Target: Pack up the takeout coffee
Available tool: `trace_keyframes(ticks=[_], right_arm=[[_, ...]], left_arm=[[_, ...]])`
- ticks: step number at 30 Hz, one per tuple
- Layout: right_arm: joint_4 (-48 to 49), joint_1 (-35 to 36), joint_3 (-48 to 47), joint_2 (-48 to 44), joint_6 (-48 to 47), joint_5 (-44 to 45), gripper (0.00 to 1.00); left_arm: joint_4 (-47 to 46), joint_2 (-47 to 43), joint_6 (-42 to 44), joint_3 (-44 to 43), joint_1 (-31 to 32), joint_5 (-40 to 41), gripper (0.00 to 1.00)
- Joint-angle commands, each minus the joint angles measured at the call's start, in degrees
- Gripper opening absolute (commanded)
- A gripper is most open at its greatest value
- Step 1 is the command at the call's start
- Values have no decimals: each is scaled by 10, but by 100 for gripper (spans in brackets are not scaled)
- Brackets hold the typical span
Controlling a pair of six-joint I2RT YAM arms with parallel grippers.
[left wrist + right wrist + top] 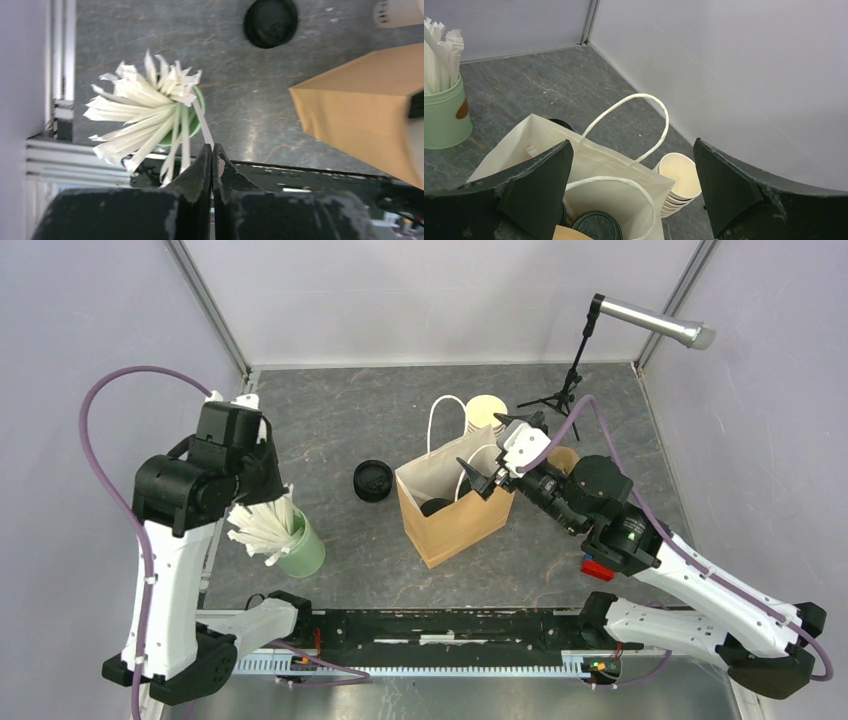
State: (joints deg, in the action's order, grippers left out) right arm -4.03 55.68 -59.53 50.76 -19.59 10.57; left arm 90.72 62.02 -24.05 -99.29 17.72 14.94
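Takeout coffee (pixel 596 227) in bag (pixel 455 525) beneath wide-open right gripper (pixel 633 150); left gripper (pixel 212 150) tight on straw (pixel 202 122).

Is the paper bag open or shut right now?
Open. The paper bag stands upright with its mouth spread wide; a black-lidded cup shows inside it.

A green tin (pixel 305 555) of paper-wrapped straws (pixel 262 530) stands lower left on the grey bench (pixel 330 420). Black lids (pixel 373 481) lie centre, left of a brown paper bag (pixel 455 525). Stacked lidless cups (pixel 487 410) sit behind it, and a tripod microphone (pixel 655 323) stands upper right.
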Motion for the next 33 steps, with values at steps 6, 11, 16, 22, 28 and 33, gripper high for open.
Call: trace_keyframes(ticks=[6,11,16,22,28,33], right_arm=[[27,-1,-34,4,-16,-5,97],[34,-1,-36,0,-9,3,97],[36,-2,-36,-6,1,16,98],[62,-3,-47,-5,1,36,97],[55,-2,-60,-8,5,44,97],[59,-2,-55,-21,6,69,97]], left_arm=[[13,16,16,-126,-3,-147,2],[35,50,18,-204,-2,-158,2],[-2,51,16,-210,-2,-217,2],[-206,0,-62,-99,-2,-307,2],[-392,-9,-119,-33,-2,-340,2],[-472,-6,-135,1,-1,-358,2]])
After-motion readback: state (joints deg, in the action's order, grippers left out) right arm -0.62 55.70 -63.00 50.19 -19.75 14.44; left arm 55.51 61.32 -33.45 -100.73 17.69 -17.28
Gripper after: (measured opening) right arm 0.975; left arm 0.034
